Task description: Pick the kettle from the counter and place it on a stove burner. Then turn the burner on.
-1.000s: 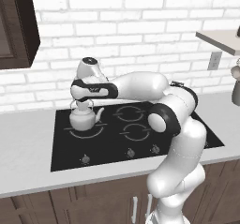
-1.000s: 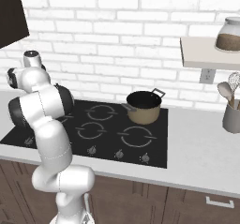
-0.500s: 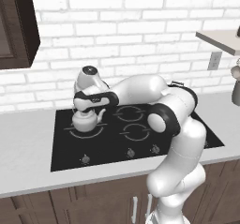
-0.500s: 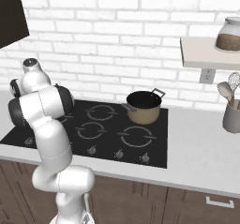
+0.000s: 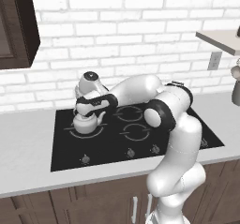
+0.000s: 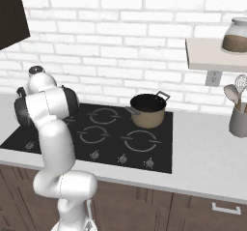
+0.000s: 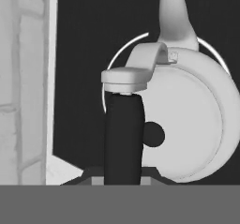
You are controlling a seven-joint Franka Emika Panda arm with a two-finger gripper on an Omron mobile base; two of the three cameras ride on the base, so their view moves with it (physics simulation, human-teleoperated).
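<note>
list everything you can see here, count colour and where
kettle: 1, silvery-white, on the black cooktop at its rear left, over a grey ring
stove: 1, black glass with grey rings and a front row of small knobs, set in the counter
counter: 1, light grey-white, over dark brown cabinets
pot: 1, tan with dark inside, rear right of the cooktop
shelf: 1, pale, on the brick wall at right
jar: 1, glass with brown contents, on the shelf
utensil holder: 1, grey, with utensils, far right of the counter
wall outlet: 1, pale, under the shelf
gripper: 1, dark, just above the kettle at its handle; whether the jaws are closed is unclear
</note>
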